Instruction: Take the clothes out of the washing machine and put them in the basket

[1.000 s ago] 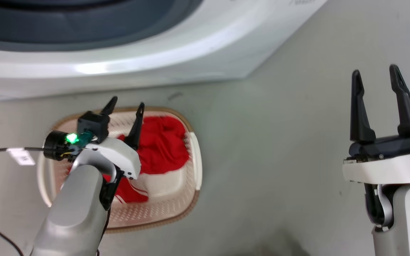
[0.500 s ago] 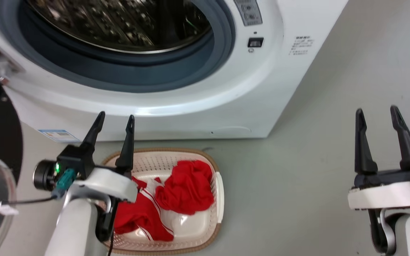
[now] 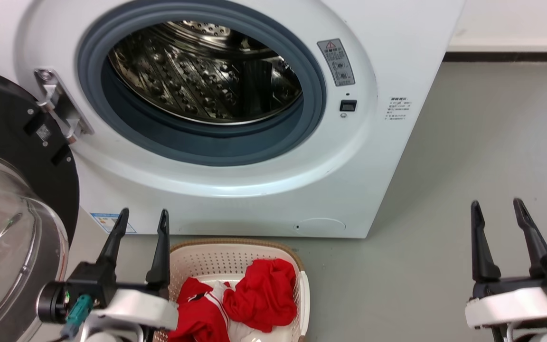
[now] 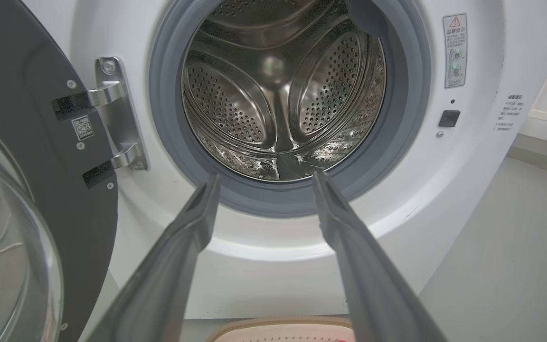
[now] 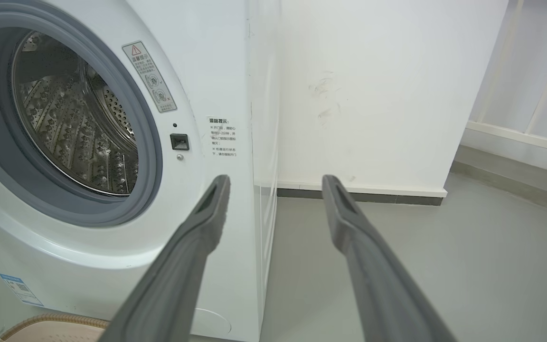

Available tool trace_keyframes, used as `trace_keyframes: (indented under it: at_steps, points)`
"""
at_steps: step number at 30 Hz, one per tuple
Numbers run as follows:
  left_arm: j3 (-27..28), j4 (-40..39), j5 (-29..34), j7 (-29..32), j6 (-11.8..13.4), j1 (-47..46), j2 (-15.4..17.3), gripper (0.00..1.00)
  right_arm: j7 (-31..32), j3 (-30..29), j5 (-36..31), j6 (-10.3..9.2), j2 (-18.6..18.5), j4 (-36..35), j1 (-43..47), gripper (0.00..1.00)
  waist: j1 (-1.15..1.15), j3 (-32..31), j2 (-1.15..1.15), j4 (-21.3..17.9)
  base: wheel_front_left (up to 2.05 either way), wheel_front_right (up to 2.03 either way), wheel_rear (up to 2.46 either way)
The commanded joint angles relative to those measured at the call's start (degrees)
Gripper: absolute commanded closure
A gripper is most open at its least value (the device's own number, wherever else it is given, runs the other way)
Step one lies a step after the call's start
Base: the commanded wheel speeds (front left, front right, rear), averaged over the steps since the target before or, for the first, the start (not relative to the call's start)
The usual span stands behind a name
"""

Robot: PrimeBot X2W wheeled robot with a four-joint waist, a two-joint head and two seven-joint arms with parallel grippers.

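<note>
You have the large white front-loading washing machine [image 3: 397, 142] straight ahead in the head view. Its black-framed glass door [image 3: 12, 199] is swung wide to the robot's left on a metal hinge [image 3: 60, 107]. Through the round grey-rimmed porthole [image 3: 321, 95] you see the perforated steel drum [image 3: 197, 80]. The left wrist view looks directly into it, showing shiny metal walls dotted with holes.

The cream oval plastic basket [image 3: 235, 256], with its brown woven-look rim, stands on the grey floor [image 3: 468, 156] just in front of the machine's base. Both of the clothes lie inside it. The red garment with thin white stripes [image 3: 202, 313] is toward the robot's left. The plain bright red garment [image 3: 264, 297] is bunched beside it on the right, and the 2 touch.

Your left gripper [image 3: 143, 212] sits by the basket's left side, higher than its rim. Its 2 long dark fingers are spread apart, gripping nothing, and point toward the machine's front. Your right gripper [image 3: 496, 203] hangs over the floor well to the right of the basket, fingers likewise spread and holding nothing. In the right wrist view they frame the machine's right front corner and a white wall [image 5: 373, 95] beyond.
</note>
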Motion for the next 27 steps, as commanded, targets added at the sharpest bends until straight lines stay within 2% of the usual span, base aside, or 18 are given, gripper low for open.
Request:
trace_keyframes:
  at_steps: [1, 12, 17, 27]
  points:
    - [0.4, -0.4, 0.4, -0.2, -0.2, 1.4, -0.3, 0.0, -0.1, -0.5, 0.5, -0.06, 0.0, 0.3, 1.4, 0.0, 0.02, -1.3, 0.0, 0.3, 0.0, 0.0, 0.0]
    - [0.9, -2.2, 3.5, -0.2, 1.2, 7.5, -1.6, 0.0, -0.1, 0.7, 1.1, -0.06, 0.0, 0.9, 5.6, 0.0, 0.02, -4.2, 0.0, -0.3, 0.0, 0.0, 0.0]
    - [1.2, -2.8, 3.4, -0.2, 2.0, 8.6, -1.8, 0.0, -0.1, 1.0, 1.4, -0.05, 0.0, 1.0, 5.8, 0.0, 0.02, -5.0, 0.0, -0.7, 0.0, 0.0, 0.0]
    - [0.4, -3.1, 3.7, -0.2, 2.1, 7.9, -1.9, 0.0, -0.1, 0.9, 1.2, -0.05, 0.0, 0.8, 6.2, 0.0, 0.02, -4.9, 0.0, -0.2, 0.0, 0.0, 0.0]
